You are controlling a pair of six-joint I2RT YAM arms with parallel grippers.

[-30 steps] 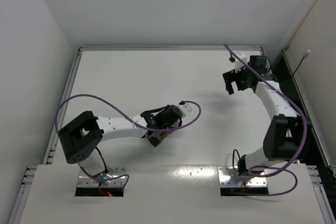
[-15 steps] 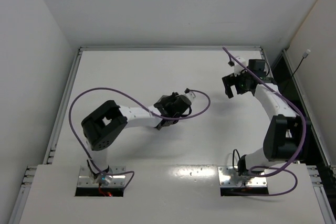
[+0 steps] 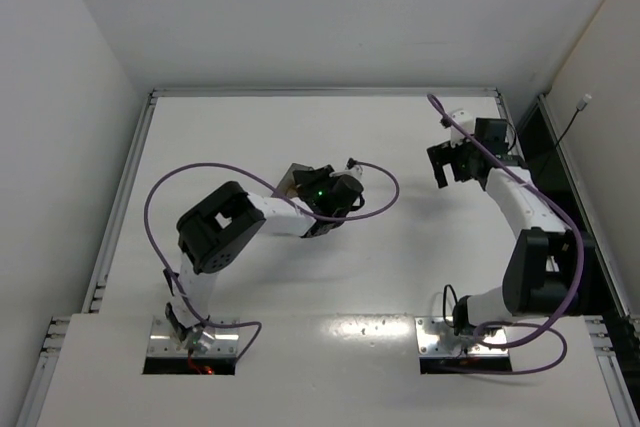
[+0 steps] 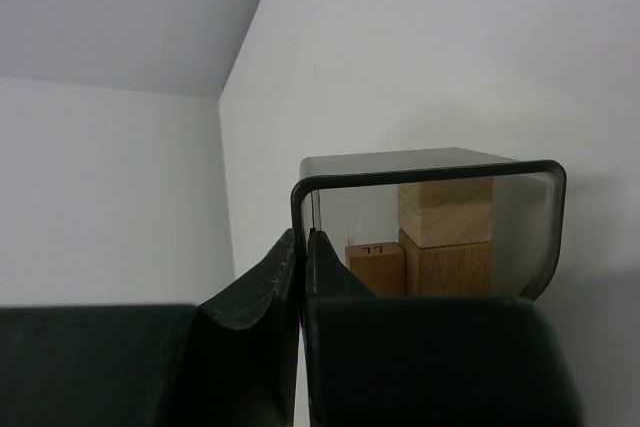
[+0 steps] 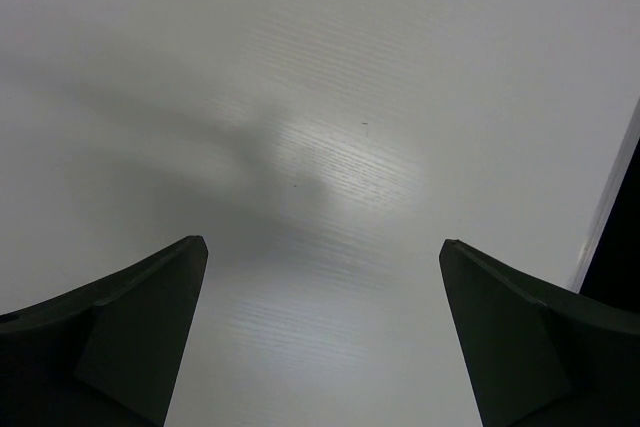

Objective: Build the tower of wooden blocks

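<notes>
**Speaker 1:** Where were the wood blocks?

**Speaker 2:** 3 light tan ones showed inside a small dark translucent tray. In the left wrist view, 2 sat one above the other, with the 3rd just beside the lower one.

**Speaker 1:** And the grippers?

**Speaker 2:** The left gripper was pinched tight on the tray's wall at a corner. The right gripper hung with its fingers spread wide above the white table, well apart from the tray.

Matt pale wood blocks in a glossy smoked-plastic tray — smooth white table
</notes>
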